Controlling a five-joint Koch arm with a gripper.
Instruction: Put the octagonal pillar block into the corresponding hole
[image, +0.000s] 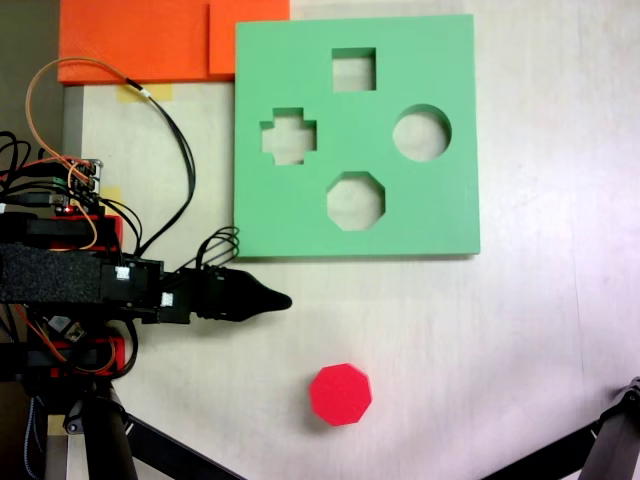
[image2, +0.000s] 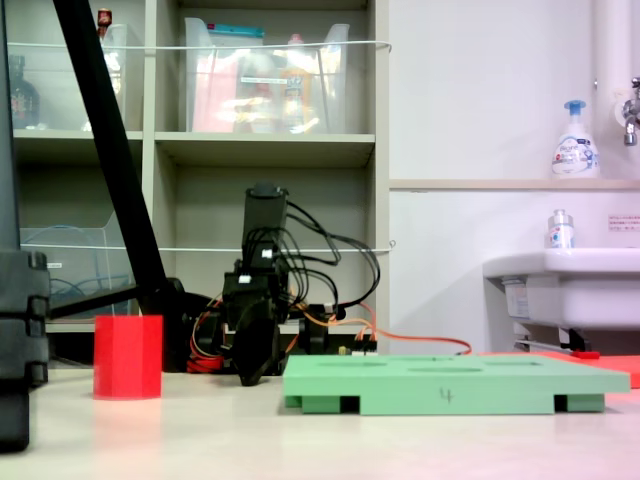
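The octagonal pillar block (image: 340, 394) is bright red and stands on the pale table, near the front edge in a fixed view and at the left in the other (image2: 128, 356). The green foam board (image: 300, 60) lies flat beyond it, seen edge-on in the low view (image2: 450, 382). Its eight-sided hole (image: 355, 200) is the cutout nearest the block, below the square, cross and round ones. My black gripper (image: 283, 299) points right just off the board's lower left corner, up and left of the block, touching neither. Its jaws meet in one point with nothing between them. It faces the low camera (image2: 254, 362).
Orange foam slabs (image: 140, 40) lie by the board's top left corner. Cables (image: 180, 140) loop from the arm's base (image: 60, 300) at the left. Tripod legs (image: 160, 445) cross the bottom corners. A black pole (image2: 110, 150), shelves and a sink (image2: 570, 280) stand behind.
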